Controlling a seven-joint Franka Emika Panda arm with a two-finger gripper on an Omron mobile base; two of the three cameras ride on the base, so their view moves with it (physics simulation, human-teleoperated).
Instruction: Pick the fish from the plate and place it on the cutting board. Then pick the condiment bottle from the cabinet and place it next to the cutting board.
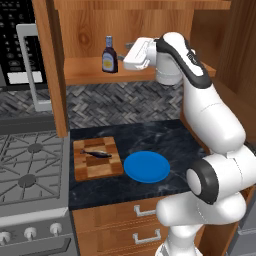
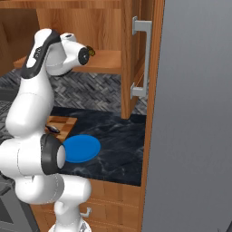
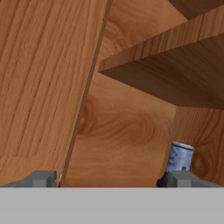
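One condiment bottle [image 1: 109,55] beside open jaws

The robot's arm hides most of the cutting board [image 2: 65,123] and the plate's [image 2: 84,148] left edge.

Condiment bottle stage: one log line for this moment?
fish on cutting board | plate bare | gripper open, beside condiment bottle in cabinet

Fish [image 1: 96,153] on cutting board [image 1: 97,159]; plate [image 1: 146,166] right; condiment bottle [image 1: 109,55] in cabinet [image 1: 90,70].
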